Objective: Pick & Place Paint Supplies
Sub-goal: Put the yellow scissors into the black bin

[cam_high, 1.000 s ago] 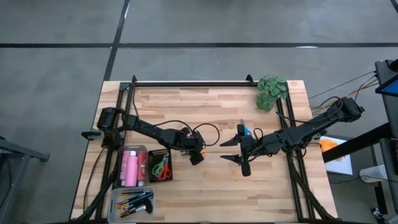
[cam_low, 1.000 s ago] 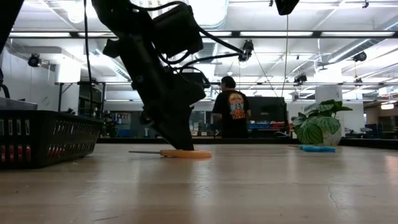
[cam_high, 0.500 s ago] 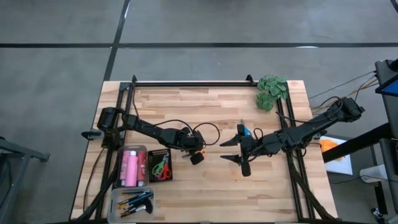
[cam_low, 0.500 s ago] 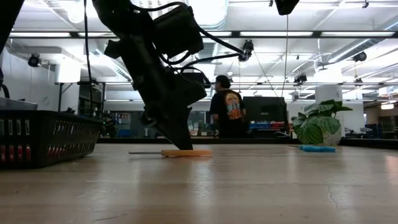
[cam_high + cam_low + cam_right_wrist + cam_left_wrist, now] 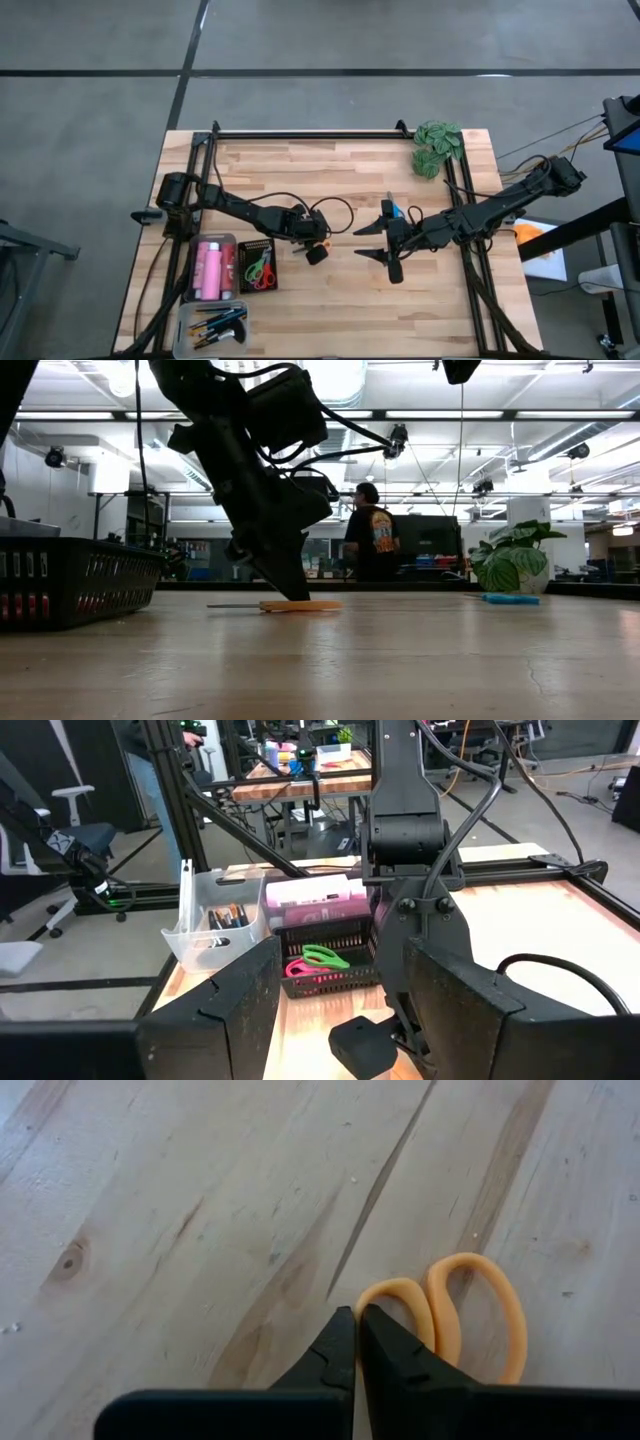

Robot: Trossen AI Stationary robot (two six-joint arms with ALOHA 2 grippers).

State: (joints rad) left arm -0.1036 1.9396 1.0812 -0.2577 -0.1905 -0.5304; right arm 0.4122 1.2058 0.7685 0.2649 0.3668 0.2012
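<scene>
Orange-handled scissors (image 5: pixel 478 1295) lie flat on the wooden table (image 5: pixel 340 170), near its middle. In the low view their blade (image 5: pixel 230 604) points away from the handle (image 5: pixel 318 606). My left gripper (image 5: pixel 355 1318) slants down onto them with its fingertips shut together, right beside the nearer handle loop (image 5: pixel 395 1302). My right gripper (image 5: pixel 340 1020) hangs open above the table to the right of the middle, holding nothing. Blue-handled scissors (image 5: pixel 393 210) lie on the table just beyond it. My left gripper comes down steeply from the table's left, and its shut fingertips (image 5: pixel 372 1330) stand at the rim of the nearer orange loop (image 5: pixel 372 1294). No gap shows between them. One finger covers part of that loop, so I cannot tell whether the handle is pinched or only touched. The scissors lie flat on the table.
At the near left stand a black basket (image 5: pixel 257 268) with pink, green and red scissors, a bin of pink bottles (image 5: pixel 211 268) and a clear bin of brushes (image 5: pixel 215 325). A green leafy clump (image 5: pixel 437 148) lies at the far right corner. A person (image 5: pixel 372 545) stands in the room beyond the table.
My left gripper has drawn its fingers together at the orange scissors' handle while the hand stayed where it was. The scissors still lie flat in the same spot. The person in the room behind has shifted about.
</scene>
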